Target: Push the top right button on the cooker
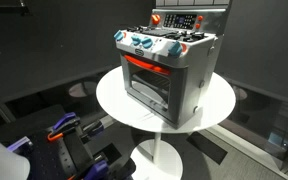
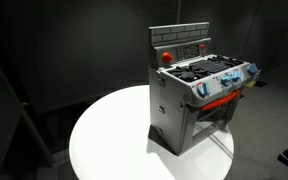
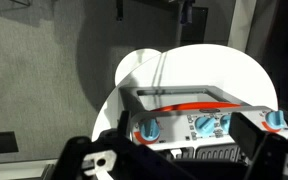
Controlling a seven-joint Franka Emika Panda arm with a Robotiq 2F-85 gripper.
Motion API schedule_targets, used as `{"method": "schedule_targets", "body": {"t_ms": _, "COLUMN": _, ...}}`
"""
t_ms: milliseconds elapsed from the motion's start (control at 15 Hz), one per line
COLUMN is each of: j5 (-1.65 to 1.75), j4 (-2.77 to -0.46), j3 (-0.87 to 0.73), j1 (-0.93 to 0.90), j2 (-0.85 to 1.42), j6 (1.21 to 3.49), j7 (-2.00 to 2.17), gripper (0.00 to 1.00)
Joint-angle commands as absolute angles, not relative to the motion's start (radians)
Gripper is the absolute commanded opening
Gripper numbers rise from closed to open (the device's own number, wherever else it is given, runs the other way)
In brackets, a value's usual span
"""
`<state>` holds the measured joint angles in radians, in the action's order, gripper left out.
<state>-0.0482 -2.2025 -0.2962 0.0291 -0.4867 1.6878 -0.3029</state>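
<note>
- In an exterior view, a toy cooker [image 1: 169,65] stands on a round white table [image 1: 112,95], its button panel [image 1: 189,19] upright at the back.
- In an exterior view, the cooker [image 2: 184,105] looks like light plastic that could slide, so any press should be square and gentle.
- In the wrist view, the gripper [image 3: 174,165] hovers near the cooker's front, fingers apparently spread wide, holding nothing.

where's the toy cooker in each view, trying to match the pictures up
In an exterior view: the cooker sits upper centre-right, with its oven door facing lower left.
In an exterior view: the cooker sits right of centre, with its door facing right.
Wrist view: the cooker is at the bottom, seen from above.
Shared landmark: the round white table under it.
</note>
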Motion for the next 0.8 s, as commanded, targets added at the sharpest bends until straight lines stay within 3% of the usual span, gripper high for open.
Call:
{"method": "schedule_targets", "body": {"t_ms": 0, "j5": -0.060, "j4": -2.200, "j3": -0.273, "j1": 0.060, "j2": -0.482, "j6": 1.685, "j7": -0.315, "gripper": 1.00}}
{"method": "schedule_targets", "body": {"t_ms": 733, "j5": -0.060, "j4": -2.122, "j3": -0.219, "j1": 0.067, "j2": -0.391, "j6": 1.813, "j7": -0.232, "gripper": 1.00}}
